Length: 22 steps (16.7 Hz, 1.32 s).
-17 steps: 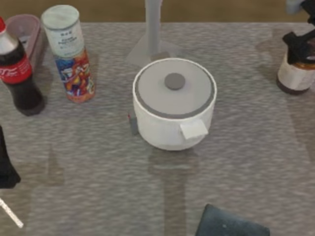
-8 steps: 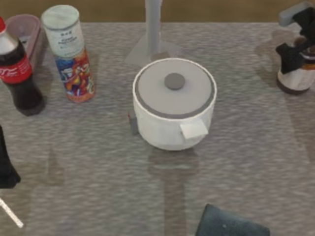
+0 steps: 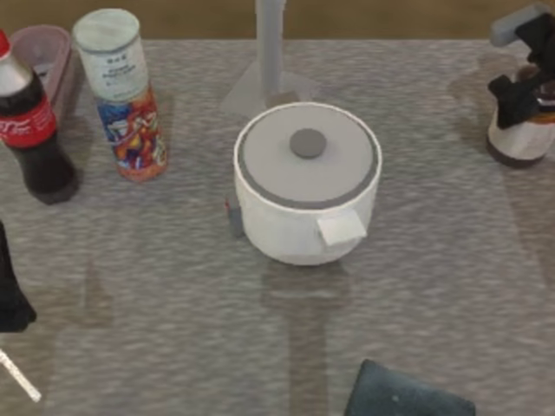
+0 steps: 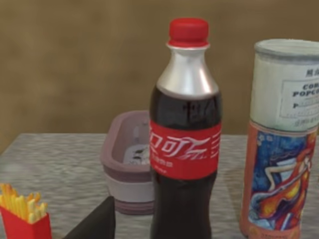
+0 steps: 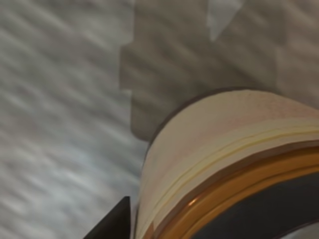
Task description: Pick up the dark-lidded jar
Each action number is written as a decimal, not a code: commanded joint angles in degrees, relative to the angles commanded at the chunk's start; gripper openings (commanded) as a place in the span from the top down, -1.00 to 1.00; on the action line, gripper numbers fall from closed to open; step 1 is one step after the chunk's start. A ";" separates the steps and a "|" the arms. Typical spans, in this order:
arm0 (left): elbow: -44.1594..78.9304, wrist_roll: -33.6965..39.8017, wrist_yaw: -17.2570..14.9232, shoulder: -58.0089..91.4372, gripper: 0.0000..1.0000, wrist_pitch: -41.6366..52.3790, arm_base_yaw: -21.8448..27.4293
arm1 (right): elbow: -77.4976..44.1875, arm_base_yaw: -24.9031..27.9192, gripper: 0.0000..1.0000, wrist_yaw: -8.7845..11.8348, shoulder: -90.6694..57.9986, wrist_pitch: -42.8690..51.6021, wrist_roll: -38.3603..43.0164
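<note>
The dark-lidded jar (image 3: 519,139) stands on the table at the far right, its white label showing below my right gripper (image 3: 531,91). The gripper comes down over the lid and hides it from above, shut on the jar's upper part. In the right wrist view the jar (image 5: 224,149) fills the lower right of the picture: pale label, amber band, dark rim. One dark finger (image 5: 112,224) lies against its side. My left gripper (image 3: 10,303) is parked at the table's left edge, open and holding nothing.
A large white pot with a grey lid (image 3: 307,178) sits mid-table. A colourful white-lidded canister (image 3: 121,91), a cola bottle (image 3: 28,121) and a mauve tub (image 3: 48,52) stand at the back left. A grey stand (image 3: 269,61) rises behind the pot. A dark object (image 3: 408,394) lies at the front.
My right gripper has shifted over the jar, a grey part of it coming into view at the top right, and its near finger has edged in against the jar. The left arm has not moved.
</note>
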<state>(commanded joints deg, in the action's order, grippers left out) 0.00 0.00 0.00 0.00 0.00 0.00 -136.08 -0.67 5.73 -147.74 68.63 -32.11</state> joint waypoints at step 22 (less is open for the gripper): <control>0.00 0.00 0.00 0.00 -1.00 0.00 0.00 | 15.39 0.08 1.00 0.42 16.65 0.78 0.25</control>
<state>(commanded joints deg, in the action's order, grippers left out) 0.00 0.00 0.00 0.00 0.00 0.00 -120.69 -0.59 6.16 -131.09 69.42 -31.86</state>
